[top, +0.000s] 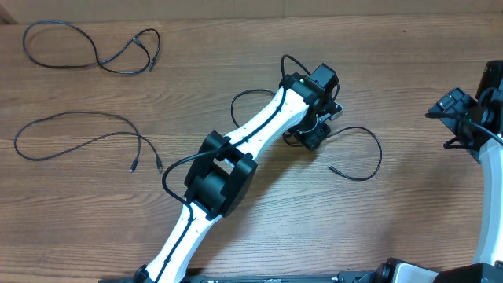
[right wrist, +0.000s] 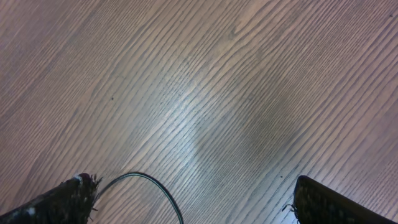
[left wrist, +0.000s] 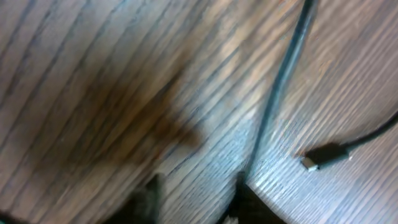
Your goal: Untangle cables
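Left claw (left wrist: 194, 193) hangs over one cable (left wrist: 280, 81) on the worktop (left wrist: 93, 74); we cannot tell its grip. Right claw (right wrist: 191, 186) stands spread apart.

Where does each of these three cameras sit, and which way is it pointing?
Overhead: fixed above the table, looking straight down; shows the left arm, right arm, upper cable, lower cable and third cable.
Left wrist: on the left arm, close over the wood, facing down; left gripper tips at the bottom edge.
Right wrist: on the right arm, facing down at wood; right gripper tips wide apart at the bottom corners.
Shared: overhead and left wrist both show the third cable's plug end.
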